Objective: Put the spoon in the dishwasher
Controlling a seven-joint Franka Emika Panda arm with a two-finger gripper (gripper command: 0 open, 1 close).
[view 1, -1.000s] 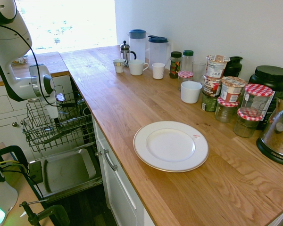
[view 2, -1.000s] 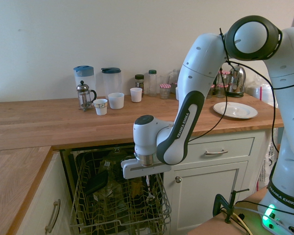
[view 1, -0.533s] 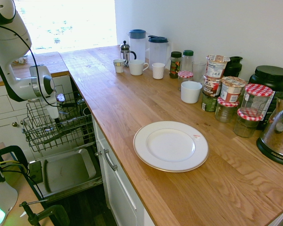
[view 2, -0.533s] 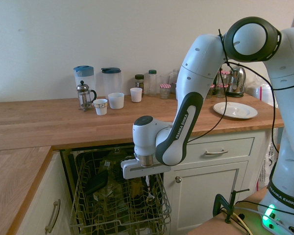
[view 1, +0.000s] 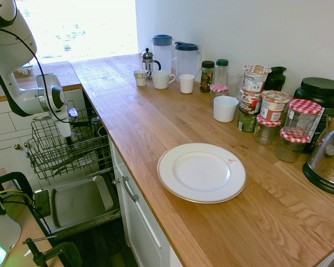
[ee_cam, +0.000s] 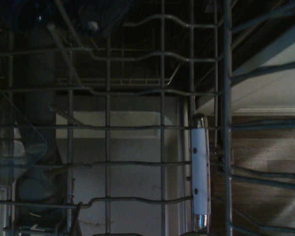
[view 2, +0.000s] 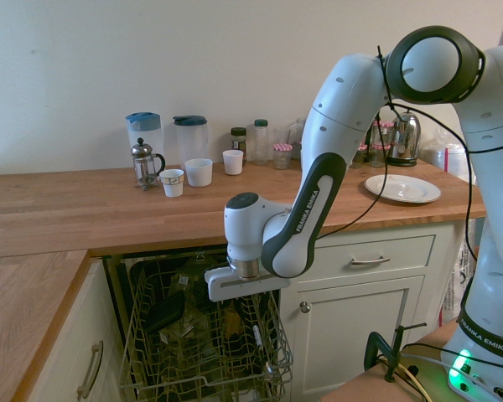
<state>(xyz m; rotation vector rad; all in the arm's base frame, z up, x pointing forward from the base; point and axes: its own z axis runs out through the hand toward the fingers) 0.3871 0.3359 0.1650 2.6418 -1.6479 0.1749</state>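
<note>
The dishwasher stands open under the wooden counter, its dark wire rack (view 2: 151, 360) (view 1: 50, 158) pulled out over the flat grey door (view 1: 78, 201). My gripper (view 2: 245, 308) (view 1: 70, 135) hangs just above the rack's right half, open and holding nothing. The spoon (view 2: 256, 337) lies below it among the rack wires, apart from the fingers. In the wrist view the spoon (ee_cam: 200, 177) shows as a slim pale handle with shiny ends, resting along a wire of the rack. Its bowl is hard to make out.
A white plate (view 1: 201, 172) (view 2: 402, 188) sits on the counter. Jugs, a French press (view 2: 144, 163), mugs, jars and a kettle line the wall. Dark dishes (view 2: 163, 311) fill the rack's left side. White handled drawers (view 2: 369, 260) flank the dishwasher.
The gripper has let go of the spoon and lifted slightly. The spoon, which hung from the fingers, has dropped lower into the rack.
</note>
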